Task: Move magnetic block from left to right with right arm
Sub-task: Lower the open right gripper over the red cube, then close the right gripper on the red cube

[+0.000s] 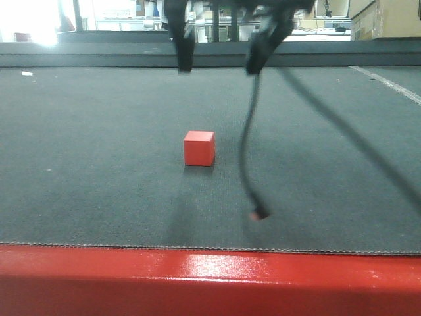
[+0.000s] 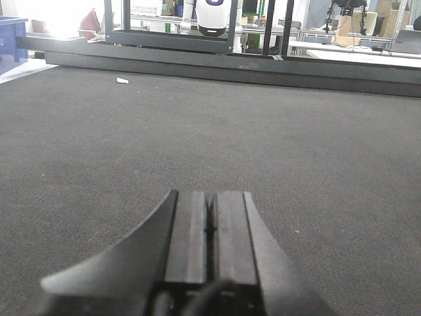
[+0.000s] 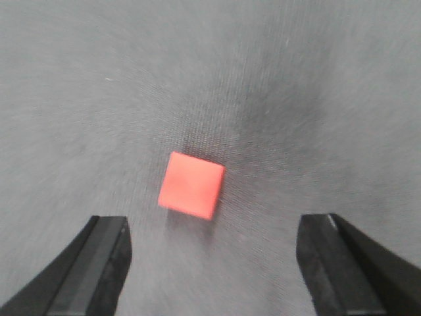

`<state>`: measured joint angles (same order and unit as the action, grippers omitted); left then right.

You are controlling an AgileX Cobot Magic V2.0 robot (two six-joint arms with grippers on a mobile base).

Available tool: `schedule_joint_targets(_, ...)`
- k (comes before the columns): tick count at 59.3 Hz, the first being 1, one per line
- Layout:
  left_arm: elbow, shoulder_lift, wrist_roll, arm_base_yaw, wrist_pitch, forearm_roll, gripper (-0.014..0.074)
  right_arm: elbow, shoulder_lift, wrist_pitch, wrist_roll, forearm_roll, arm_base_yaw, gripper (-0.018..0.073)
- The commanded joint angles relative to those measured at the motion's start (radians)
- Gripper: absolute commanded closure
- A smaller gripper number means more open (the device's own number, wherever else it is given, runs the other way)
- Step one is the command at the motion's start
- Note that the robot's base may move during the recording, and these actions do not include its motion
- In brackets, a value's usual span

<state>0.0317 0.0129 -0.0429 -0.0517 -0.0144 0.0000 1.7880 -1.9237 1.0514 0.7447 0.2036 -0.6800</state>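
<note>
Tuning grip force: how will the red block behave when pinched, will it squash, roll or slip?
Probably rigid: the block shows sharp edges and flat faces. Unlikely to roll; it sits flat on the mat. It lies angled to the open right claw, so it may twist when pinched.

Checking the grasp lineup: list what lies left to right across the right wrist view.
One finger of the right end effector → magnetic block → its other finger.

Place: a lab or workshop is showing (cluttered, brightly lit).
Background: metal racks (image 2: pixel 171 41), a white machine (image 2: pixel 214 14) and cardboard boxes (image 1: pixel 385 18) are standing behind.
Work surface: grey matting (image 1: pixel 85 145) is covering a red-edged bench (image 1: pixel 197 276).
</note>
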Motion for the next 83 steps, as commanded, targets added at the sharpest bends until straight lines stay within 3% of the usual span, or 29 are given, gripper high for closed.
schedule_joint_targets(1,0.010,0.013,-0.004,0.001,0.090,0.000,0.0713,0.085,-0.004,0.000,0.060,0.036,-0.010,-0.0052)
schedule_joint_targets(20,0.010,0.013,-0.004,0.001,0.090,0.000,0.0713,0.151,-0.123,0.004,0.136,0.036,-0.026,-0.0052)
schedule_joint_targets(44,0.010,0.013,-0.004,0.001,0.090,0.000,0.0713,0.151,-0.205,-0.006,0.143,0.043,-0.017,-0.0051)
schedule_joint_targets(51,0.010,0.013,-0.004,0.001,0.090,0.000,0.0713,0.151,-0.214,-0.002,0.143,0.042,-0.014,0.0043)
schedule_joint_targets(63,0.010,0.013,-0.004,0.001,0.090,0.000,0.0713,0.151,-0.208,-0.021,0.142,0.048,-0.008,0.0352)
schedule_joint_targets(71,0.010,0.013,-0.004,0.001,0.090,0.000,0.0713,0.164,-0.196,-0.022,0.115,0.049,-0.003,0.0378)
schedule_joint_targets(83,0.010,0.013,-0.004,0.001,0.090,0.000,0.0713,0.160,-0.127,-0.040,-0.012,0.054,0.020,0.0378)
